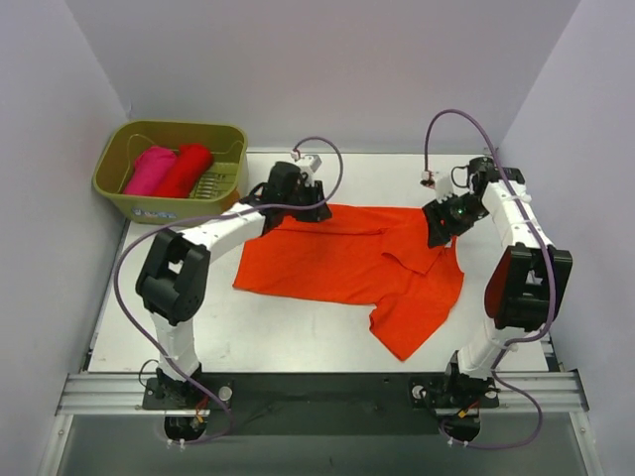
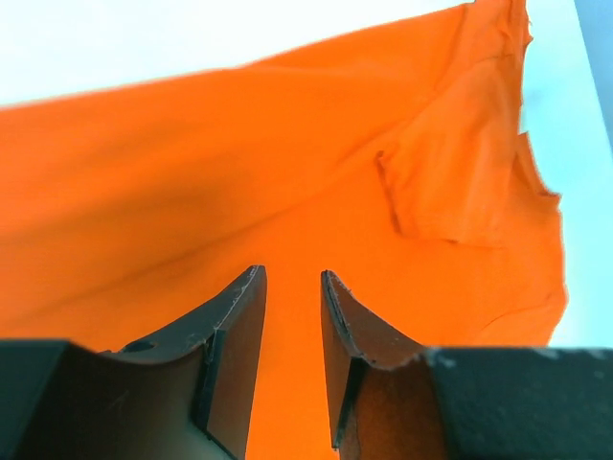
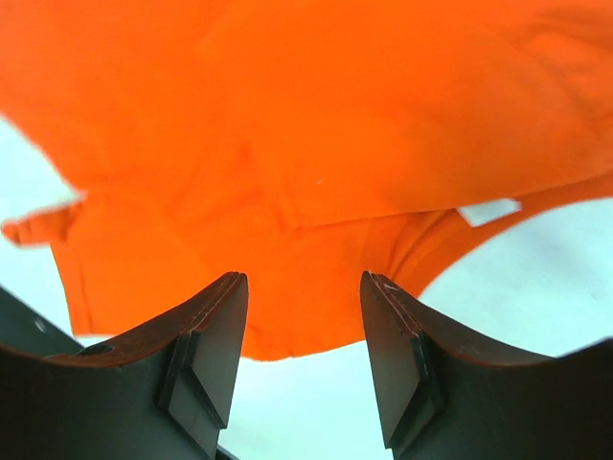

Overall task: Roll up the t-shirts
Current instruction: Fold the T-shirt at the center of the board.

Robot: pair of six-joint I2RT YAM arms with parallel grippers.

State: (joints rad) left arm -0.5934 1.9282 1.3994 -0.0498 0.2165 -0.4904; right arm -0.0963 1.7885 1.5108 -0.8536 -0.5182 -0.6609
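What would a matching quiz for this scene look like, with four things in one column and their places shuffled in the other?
Things:
1. orange-red t-shirt
2. magenta pink t-shirt
3. deeper red t-shirt
4. olive-green basket

Places:
A. rolled up, on the left inside the basket
B. at the far left corner of the table
C. spread out in the middle of the table
D. rolled up, just right of the pink roll

Pairs: 1-C, 2-A, 3-D, 4-B.
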